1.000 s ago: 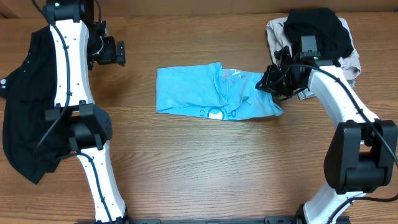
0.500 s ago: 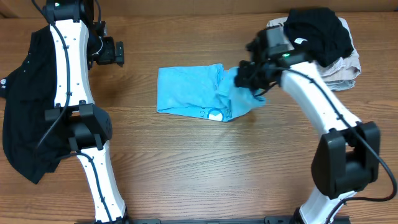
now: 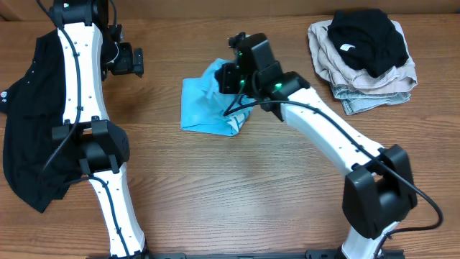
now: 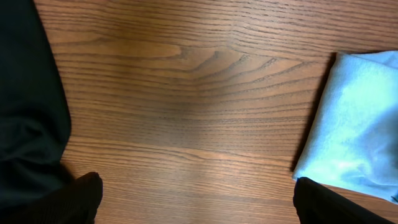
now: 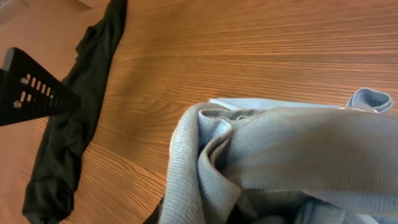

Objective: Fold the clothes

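The light blue T-shirt [image 3: 205, 108] lies bunched at the table's middle, its right part lifted and carried over its left part. My right gripper [image 3: 231, 75] is shut on that lifted fabric; in the right wrist view the blue cloth [image 5: 273, 155] fills the jaws and hides the fingers. My left gripper [image 3: 135, 61] is open and empty, hovering left of the shirt; in its wrist view the fingertips [image 4: 196, 193] are wide apart over bare wood, with the shirt's edge [image 4: 354, 124] at right. The long black shirt [image 3: 29, 122] lies at the far left.
A pile of beige and black garments [image 3: 366, 54] sits at the back right. The black shirt also shows in the left wrist view [image 4: 28, 93] and in the right wrist view [image 5: 68, 124]. The wooden table [image 3: 237, 194] is bare in front.
My right gripper has swept left from the shirt's right edge, dragging the blue fabric up and over the shirt. The left arm has not moved.
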Robot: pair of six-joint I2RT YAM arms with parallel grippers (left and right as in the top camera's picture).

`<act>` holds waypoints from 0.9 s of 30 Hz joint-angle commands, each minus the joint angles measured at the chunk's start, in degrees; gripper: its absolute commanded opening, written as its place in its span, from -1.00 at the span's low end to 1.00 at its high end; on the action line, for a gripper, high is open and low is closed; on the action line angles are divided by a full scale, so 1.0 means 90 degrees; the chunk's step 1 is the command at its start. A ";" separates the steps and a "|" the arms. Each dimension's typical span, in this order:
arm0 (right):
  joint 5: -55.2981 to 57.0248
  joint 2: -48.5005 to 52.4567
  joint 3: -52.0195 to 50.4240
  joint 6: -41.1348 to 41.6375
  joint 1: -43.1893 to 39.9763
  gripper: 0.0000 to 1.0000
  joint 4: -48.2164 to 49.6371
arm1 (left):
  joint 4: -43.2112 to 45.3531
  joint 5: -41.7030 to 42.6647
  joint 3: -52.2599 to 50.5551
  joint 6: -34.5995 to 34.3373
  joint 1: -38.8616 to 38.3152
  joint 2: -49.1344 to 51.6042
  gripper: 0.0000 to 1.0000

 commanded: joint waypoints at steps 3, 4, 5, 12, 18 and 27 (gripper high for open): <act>0.0056 0.0794 0.0160 0.0204 0.0432 -0.89 0.0345 | 0.0053 0.0124 0.0039 -0.0015 0.0022 -0.0148 1.00; 0.0039 0.0843 0.0160 0.0202 0.0471 -0.81 0.0369 | 0.0063 0.0126 0.0039 -0.0017 0.0022 -0.0148 1.00; -0.0015 0.0923 0.0160 0.0197 0.0537 -0.51 0.0425 | 0.0070 0.0131 0.0039 -0.0017 0.0022 -0.0148 1.00; -0.0714 0.0865 0.0444 -0.0182 0.0726 1.00 0.0034 | 0.0189 0.0146 0.0039 -0.0017 0.0022 -0.0146 1.00; -0.0214 0.0486 0.1161 -0.0185 0.0318 1.00 -0.1241 | 0.0260 0.0146 0.0039 -0.0017 0.0022 -0.0146 1.00; 0.0597 0.0760 0.1226 -0.0182 -0.0398 1.00 -0.1724 | 0.0265 0.0151 0.0039 -0.0017 0.0022 -0.0146 1.00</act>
